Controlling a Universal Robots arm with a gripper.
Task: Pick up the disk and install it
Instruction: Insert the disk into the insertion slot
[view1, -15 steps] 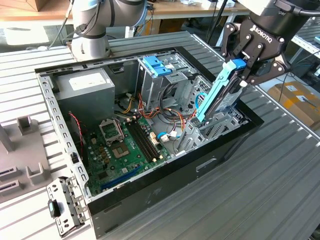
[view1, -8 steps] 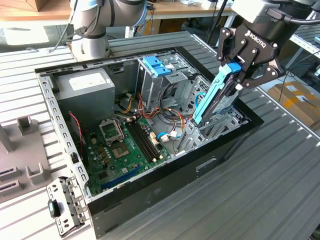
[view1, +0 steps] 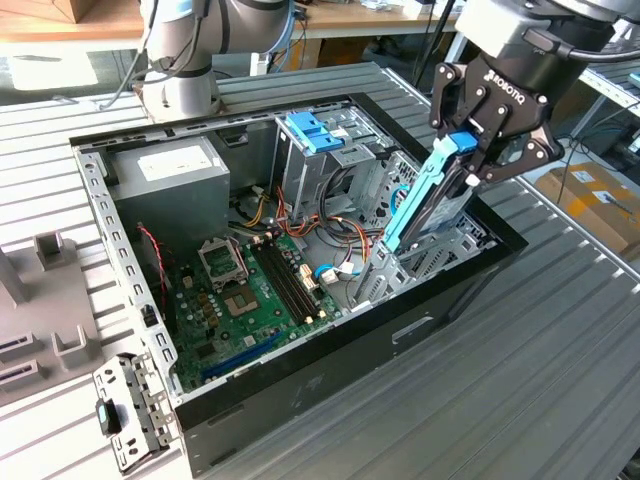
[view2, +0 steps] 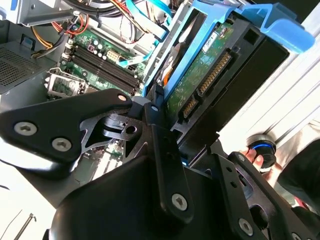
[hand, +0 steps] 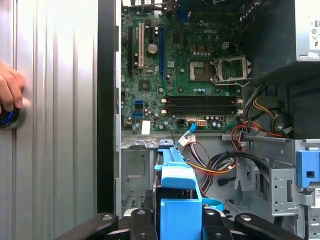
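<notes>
The robot's black hand (view1: 478, 160) is clamped on the disk (view1: 432, 195), its fingers pinching the upper end, where the blue rail folds over. The disk hangs on edge and tilted. Its lower end dips into the metal bay (view1: 445, 250) at the corner of the open computer case (view1: 300, 385) nearest the exterior view's right. Whether it touches the bay I cannot tell. In the second wrist view the disk's green underside (view2: 200, 75) with its connectors faces the camera.

Inside the case, the green circuit board (view1: 250, 290) lies flat on the bottom, with bundles of coloured wires (view1: 335, 225) between it and the bay. A blue tray (view1: 315, 130) sits on top of the metal cage at the far wall, and the grey power box (view1: 160, 175) fills the far corner towards the exterior view's left.

The case rests on a ribbed metal desk (view1: 520, 380). In the first wrist view, a person's fingers (hand: 7, 90) rest on a round knob (hand: 9, 117) with a blue ring, on the desk outside the case.
</notes>
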